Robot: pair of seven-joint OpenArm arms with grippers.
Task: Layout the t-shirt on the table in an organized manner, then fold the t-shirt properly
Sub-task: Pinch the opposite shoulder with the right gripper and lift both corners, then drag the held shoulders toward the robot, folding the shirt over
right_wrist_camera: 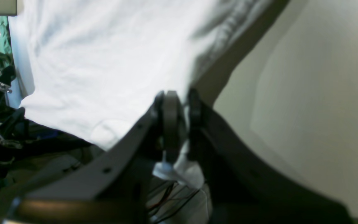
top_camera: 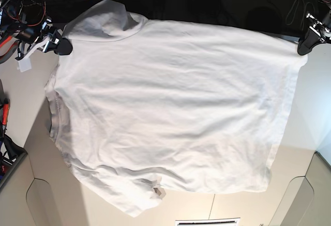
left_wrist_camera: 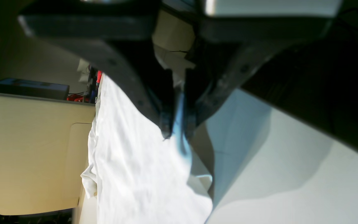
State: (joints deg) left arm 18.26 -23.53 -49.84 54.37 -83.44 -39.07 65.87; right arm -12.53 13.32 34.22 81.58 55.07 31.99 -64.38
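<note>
So the t-shirt (top_camera: pixel 170 112) is stretched wide over the desk (top_camera: pixel 20 148), filling most of the base view. Right pincer (top_camera: pixel 61 45) at 10 o'clock is clamped tight on one top corner, left pincer (top_camera: pixel 305 44) at 2 o'clock pinching the other. Small tag (top_camera: pixel 158 191) sits down at 6.

White t-shirt (top_camera: pixel 170 107) spread wide & lifted over table (top_camera: pixel 20 91), right gripper (top_camera: pixel 61 45) pinching its top corner at view's left, left gripper (top_camera: pixel 305 45) pinching top corner at view's right, lower hem draped on tabletop w/ small tag (top_camera: pixel 158 191) showing
</note>
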